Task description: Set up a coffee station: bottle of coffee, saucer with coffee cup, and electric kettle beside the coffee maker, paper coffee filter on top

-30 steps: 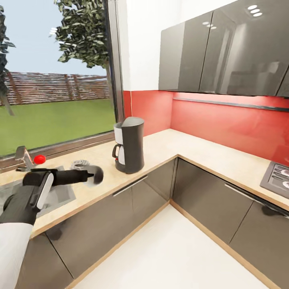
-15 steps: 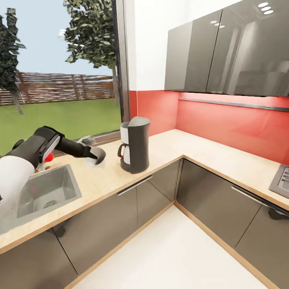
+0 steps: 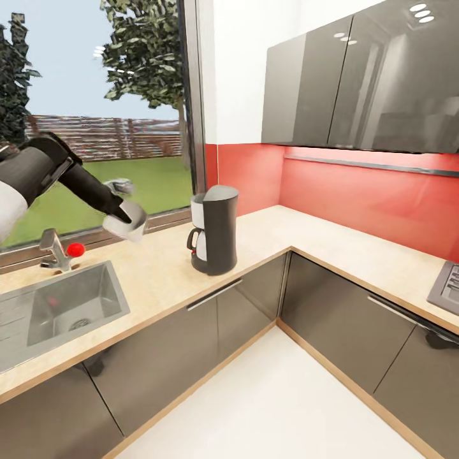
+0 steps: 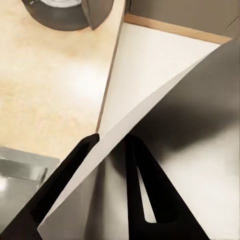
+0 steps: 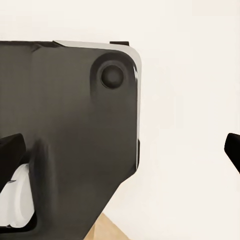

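Left claw (image 3: 127, 220) is clamped on the paper coffee filter (image 4: 150, 120), raised above the desk (image 3: 159, 274); the coffee maker (image 3: 215, 229) stands beyond the claw's tips. Right claw (image 5: 125, 150) spread wide, nothing held.

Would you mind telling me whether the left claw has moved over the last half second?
Yes. The left claw, holding the paper coffee filter, has risen and drawn away from the coffee maker, toward the window.
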